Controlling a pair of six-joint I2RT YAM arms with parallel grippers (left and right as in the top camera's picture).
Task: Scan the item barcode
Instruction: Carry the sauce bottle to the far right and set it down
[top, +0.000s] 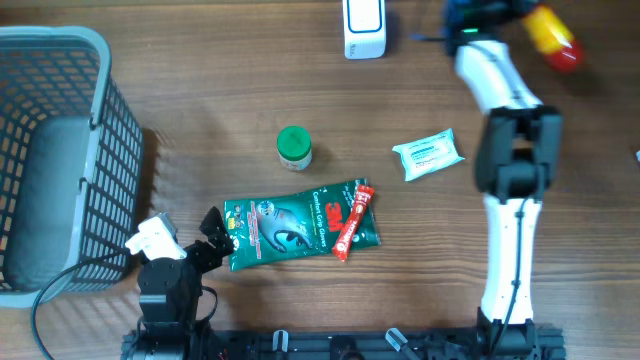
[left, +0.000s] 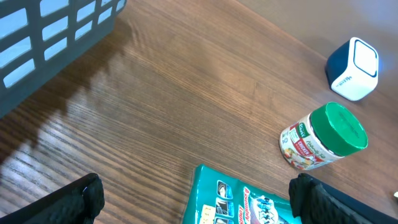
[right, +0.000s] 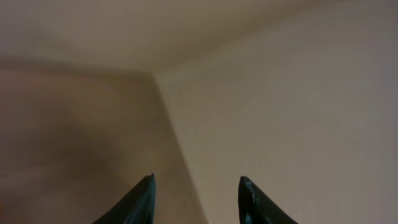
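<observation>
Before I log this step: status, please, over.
Left gripper wide open, at green 3M packet edge. Right gripper part open, nothing between fingers. No item at barcode scanner. Red sachet overlaps packet.

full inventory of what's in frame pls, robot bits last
basket: 1, grey, left edge of the table
scanner: 1, white with blue sides, top centre
jar: 1, green lid, centre
packet: 1, green, front centre
sachet: 1, red, across the packet's right end
wipes pack: 1, white and teal, right of centre
yellow-red item: 1, top right, too blurred to identify
table: 1, brown wood
left hand: 1, black, open, at the packet's left end
right hand: 1, dark fingers apart, nothing between them, top right
</observation>
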